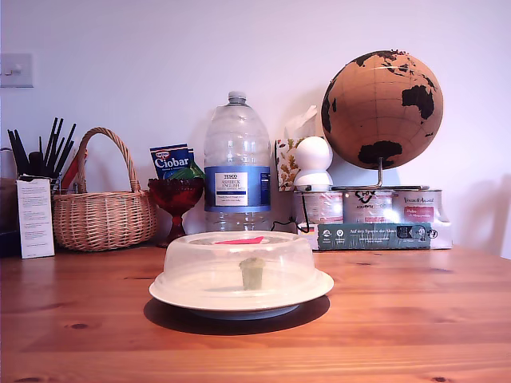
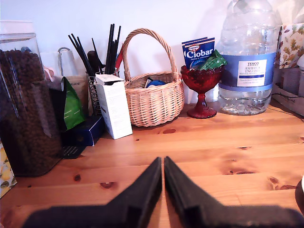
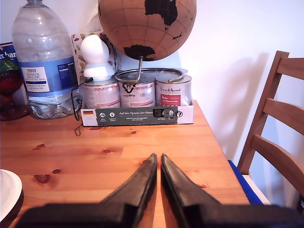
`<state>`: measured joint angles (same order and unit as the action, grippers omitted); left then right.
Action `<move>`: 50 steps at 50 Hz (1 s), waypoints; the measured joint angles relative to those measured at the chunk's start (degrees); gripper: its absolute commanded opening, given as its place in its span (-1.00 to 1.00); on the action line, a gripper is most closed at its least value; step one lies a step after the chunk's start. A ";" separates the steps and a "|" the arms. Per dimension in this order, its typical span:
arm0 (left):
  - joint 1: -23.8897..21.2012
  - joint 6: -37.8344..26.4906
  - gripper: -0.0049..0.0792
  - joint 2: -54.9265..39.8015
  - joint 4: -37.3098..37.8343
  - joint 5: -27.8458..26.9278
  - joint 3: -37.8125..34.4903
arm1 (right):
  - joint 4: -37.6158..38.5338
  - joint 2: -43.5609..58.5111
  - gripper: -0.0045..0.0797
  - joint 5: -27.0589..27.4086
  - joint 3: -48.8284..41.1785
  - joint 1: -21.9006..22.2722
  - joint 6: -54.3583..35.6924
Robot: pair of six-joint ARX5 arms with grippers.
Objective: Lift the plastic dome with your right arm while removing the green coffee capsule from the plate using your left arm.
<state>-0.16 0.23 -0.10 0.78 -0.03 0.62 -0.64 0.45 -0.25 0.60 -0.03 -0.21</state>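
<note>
Both arms off-frame in the exterior view; nothing started.

Risks, as I judge them:
- Translucent clear plastic dome (image 1: 239, 259) sits square on the round white plate (image 1: 315, 286), red tab (image 1: 239, 239) on top. A thin tab pinched off-centre could tilt the dome and drag the plate.
- Small light-green coffee capsule (image 1: 252, 273) stands upright under the dome, centre of frame. A low or late lift may let the rim knock it over or block the reaching arm.

My first gripper (image 2: 163, 166): black fingers pressed together, nothing between them, over bare wood. My second gripper (image 3: 158, 163): fingers closed to a hairline, empty; plate edge (image 3: 9, 190) at lower left of its view.

Containers, left to right in the exterior view:
- woven wicker basket (image 1: 102, 214), contents hidden here; something blue inside in the first wrist view
- red glass goblet (image 1: 176, 199) holding green packets
- large clear water bottle (image 1: 237, 163), nearly empty
- cardboard tray of tins (image 1: 375, 227) under the cork globe (image 1: 382, 108)
</note>
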 measured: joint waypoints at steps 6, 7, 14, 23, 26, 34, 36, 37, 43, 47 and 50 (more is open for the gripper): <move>2.99 9.86 -0.93 0.28 2.64 -7.02 0.33 | 3.34 0.09 -0.92 3.32 1.25 -0.04 8.13; 3.15 9.86 -0.93 0.28 2.64 -7.04 0.33 | 3.67 0.09 -0.92 3.48 1.51 -0.04 8.41; 3.17 10.40 -0.93 0.28 2.62 -7.41 0.33 | 3.48 0.07 -0.92 3.48 2.10 -0.04 9.01; 3.17 10.60 -0.93 0.28 2.43 -7.48 0.33 | 4.20 0.07 -0.92 3.43 2.10 -0.04 9.01; 3.17 11.50 -0.93 0.28 1.66 -7.93 0.33 | 4.90 0.07 -0.92 2.43 2.14 -0.04 9.29; 3.17 16.41 -0.93 0.28 -2.64 -11.67 0.42 | 3.52 0.11 -0.92 -3.78 5.25 -0.04 10.47; 3.17 17.22 -0.93 0.28 -2.67 -12.94 0.63 | 2.51 0.15 -0.92 -4.74 7.28 -0.04 10.45; 3.17 17.44 -0.93 0.28 -2.64 -13.70 0.79 | 1.84 0.17 -0.92 -5.16 8.24 -0.04 10.45; 3.17 17.99 -0.93 0.26 -2.56 -17.07 2.12 | -3.91 1.92 -0.92 -6.86 16.11 -0.04 7.43; 3.17 19.17 -0.93 0.09 -1.66 -18.47 3.65 | -7.21 5.16 -0.92 -9.33 19.91 -0.04 5.57; 3.17 19.19 -0.93 -1.29 -1.05 -19.80 5.07 | -9.51 8.87 -0.92 -12.20 21.90 -0.04 3.63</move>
<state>3.01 19.42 -1.39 -0.27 -19.84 5.69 -10.15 9.32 -12.45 22.50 -0.08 3.42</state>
